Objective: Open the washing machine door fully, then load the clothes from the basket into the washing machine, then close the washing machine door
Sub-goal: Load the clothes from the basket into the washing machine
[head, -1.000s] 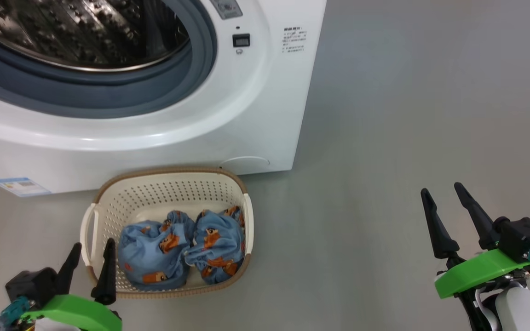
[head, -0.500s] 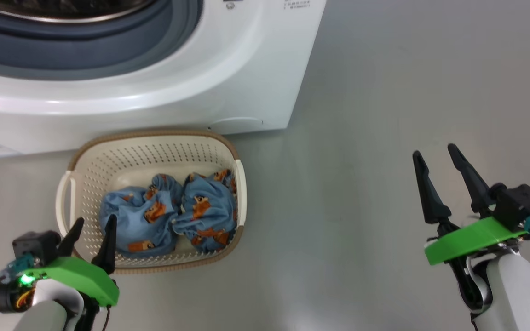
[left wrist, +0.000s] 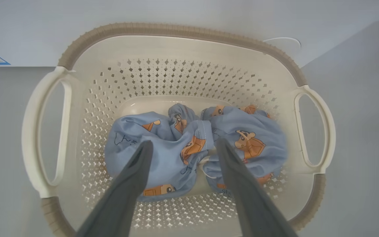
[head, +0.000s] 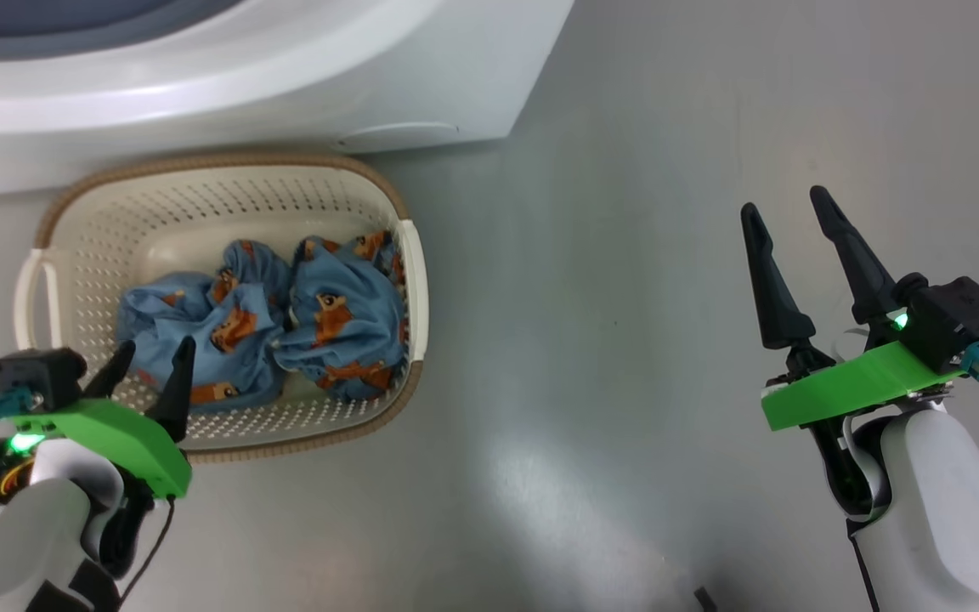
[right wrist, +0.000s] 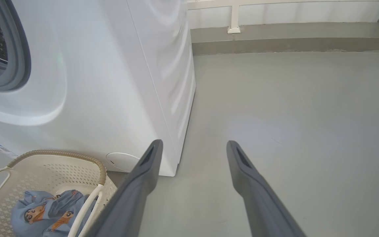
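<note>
Loading not yet begun: the gasket (right wrist: 20,56) of the washer (head: 200,76) is exposed, so the door is judged open, while the clothes (head: 328,331) are left in the basket (head: 226,161). The left tool (head: 156,343), wide and empty, is poised over them; the right tool (head: 784,200), likewise wide, is held aside. Since earlier, the camera was tilted down and the left tool advanced.

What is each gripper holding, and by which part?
Nothing: the left gripper hangs open above the clothes, the right gripper open over the floor.

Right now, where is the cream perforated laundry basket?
Head view, left half: the cream perforated basket sits in front of the white washing machine, just beyond the left gripper.
</note>
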Robot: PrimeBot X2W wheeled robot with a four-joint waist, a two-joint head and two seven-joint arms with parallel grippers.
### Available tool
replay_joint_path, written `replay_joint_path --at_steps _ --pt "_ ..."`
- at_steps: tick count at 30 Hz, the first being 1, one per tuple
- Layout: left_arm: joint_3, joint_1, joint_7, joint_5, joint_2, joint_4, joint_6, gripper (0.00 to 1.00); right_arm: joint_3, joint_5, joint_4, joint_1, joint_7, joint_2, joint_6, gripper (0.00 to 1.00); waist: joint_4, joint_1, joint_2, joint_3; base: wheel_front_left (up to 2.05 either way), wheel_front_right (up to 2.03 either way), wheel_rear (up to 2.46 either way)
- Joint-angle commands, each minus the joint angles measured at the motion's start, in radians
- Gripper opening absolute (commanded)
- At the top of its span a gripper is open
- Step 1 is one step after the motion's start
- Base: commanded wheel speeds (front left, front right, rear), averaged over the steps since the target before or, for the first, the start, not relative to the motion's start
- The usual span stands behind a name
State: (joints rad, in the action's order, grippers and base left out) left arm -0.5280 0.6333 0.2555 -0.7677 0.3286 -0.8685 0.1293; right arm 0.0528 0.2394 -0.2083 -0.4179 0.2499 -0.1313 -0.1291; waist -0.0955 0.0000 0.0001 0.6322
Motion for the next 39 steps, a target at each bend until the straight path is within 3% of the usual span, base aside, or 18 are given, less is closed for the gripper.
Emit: replay_joint_path --at_steps 1,21,39 --pt "0.006 0.023 0.006 -0.019 0.051 -0.008 0.001 1.0 0.022 -0.009 0.029 0.004 0.012 0.004 -0.002 1.0 -0.015 0.0 -0.0001 0.053 0.0 0.0 0.0" --pt "-0.253 0.222 -0.001 -0.213 0.122 -0.147 0.001 1.0 0.036 -0.021 0.06 -0.055 0.012 0.018 -0.002 1.0 -0.038 0.0 -0.0001 0.197 0.0 0.0 0.0" --pt "-0.424 0.298 -0.068 -0.361 0.164 -0.206 0.001 0.98 0.069 -0.024 0.074 -0.06 0.012 0.03 -0.002 1.0 -0.079 0.0 -0.0001 0.231 0.0 0.0 0.0"
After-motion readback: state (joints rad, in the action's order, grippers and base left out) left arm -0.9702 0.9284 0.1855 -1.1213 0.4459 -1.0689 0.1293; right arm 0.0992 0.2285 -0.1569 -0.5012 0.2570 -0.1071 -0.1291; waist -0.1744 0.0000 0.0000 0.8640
